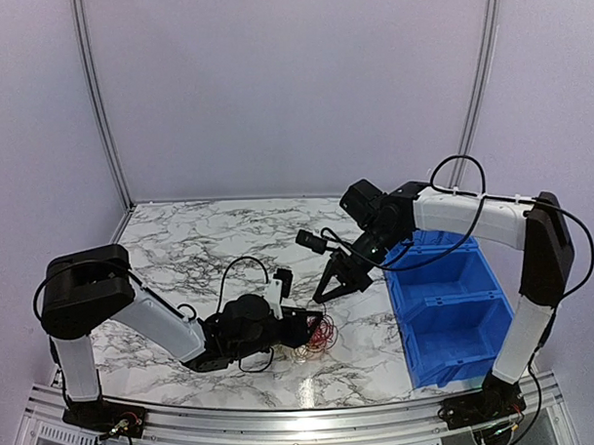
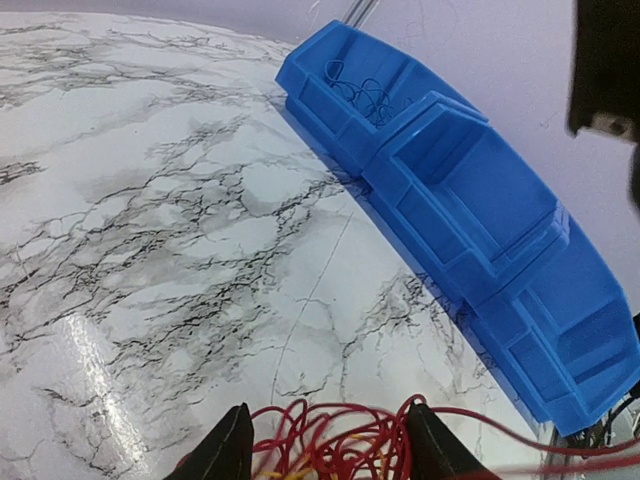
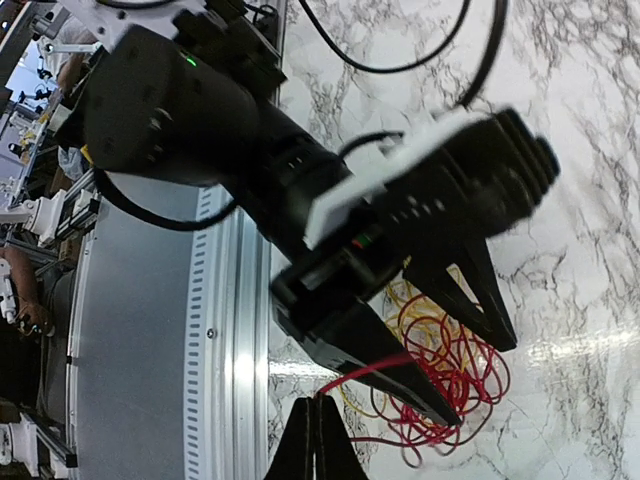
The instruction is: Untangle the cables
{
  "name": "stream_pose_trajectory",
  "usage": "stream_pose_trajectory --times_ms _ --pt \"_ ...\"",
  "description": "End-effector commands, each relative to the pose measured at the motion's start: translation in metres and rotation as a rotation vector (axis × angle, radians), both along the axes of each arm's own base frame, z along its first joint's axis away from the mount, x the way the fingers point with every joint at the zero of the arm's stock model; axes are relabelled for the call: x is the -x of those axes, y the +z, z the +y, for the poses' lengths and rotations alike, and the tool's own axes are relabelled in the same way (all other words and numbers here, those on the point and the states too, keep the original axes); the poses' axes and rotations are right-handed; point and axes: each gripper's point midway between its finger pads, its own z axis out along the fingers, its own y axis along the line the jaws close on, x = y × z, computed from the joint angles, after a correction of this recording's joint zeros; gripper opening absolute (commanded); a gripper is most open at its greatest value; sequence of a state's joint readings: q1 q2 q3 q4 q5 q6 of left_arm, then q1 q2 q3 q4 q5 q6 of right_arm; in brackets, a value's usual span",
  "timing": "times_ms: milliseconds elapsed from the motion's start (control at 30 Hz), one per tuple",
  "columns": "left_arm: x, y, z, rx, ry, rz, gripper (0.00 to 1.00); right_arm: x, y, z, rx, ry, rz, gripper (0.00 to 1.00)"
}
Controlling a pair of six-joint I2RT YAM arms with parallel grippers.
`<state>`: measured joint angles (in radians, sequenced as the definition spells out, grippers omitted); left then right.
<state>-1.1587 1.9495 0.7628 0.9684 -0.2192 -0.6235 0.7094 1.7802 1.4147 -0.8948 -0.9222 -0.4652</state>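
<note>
Cables [image 1: 321, 336] lie in a small red and yellow tangle on the desk [image 1: 200, 236], near its front edge and left of the blue bin [image 1: 446, 298]. From above, my left arm covers the tangle's left side, and the wires are too thin to count.

My left jaws stand part open astride the heap, with a finger [image 2: 228, 452] on each side of the red loops. The left wrist view cuts those loops off at its lower edge, so I cannot tell whether the fingers press on any wire. My right jaws are shut, just on the far side of the tangle. A red strand [image 3: 365, 373] runs in a slack curve from the heap to their tips and looks pinched there, though the contact itself is tiny.

My right arm hides part of the bin's far compartment from above. The left wrist view shows a thin dark wire [image 2: 362, 95] coiled in that compartment.

The desk is glossy white marble pattern with grey veins and a streak of glare. A metal rail [image 1: 284, 418] runs along its near edge, where my bases are bolted. Pale lilac walls [image 1: 273, 87] close the far side and both flanks, with slim metal poles [image 1: 96, 103] rising against them. Beyond the rail the right wrist view shows only blurred clutter that I cannot make out.
</note>
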Motion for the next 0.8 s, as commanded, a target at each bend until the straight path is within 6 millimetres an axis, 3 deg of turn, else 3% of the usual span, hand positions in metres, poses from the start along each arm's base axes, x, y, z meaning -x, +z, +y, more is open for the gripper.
stream_pose_trajectory --times_ms 0,333,767 --pt "-0.011 -0.014 -0.001 -0.012 0.053 0.01 0.52 0.007 0.069 0.008 -0.171 0.054 -0.066 0.0" --pt "-0.017 -0.044 0.006 -0.035 0.085 0.083 0.39 0.001 0.162 0.006 -0.333 0.07 -0.223 0.0" --pt "-0.011 -0.065 0.008 -0.043 0.07 0.151 0.31 -0.015 0.293 -0.019 -0.54 -0.057 -0.584 0.0"
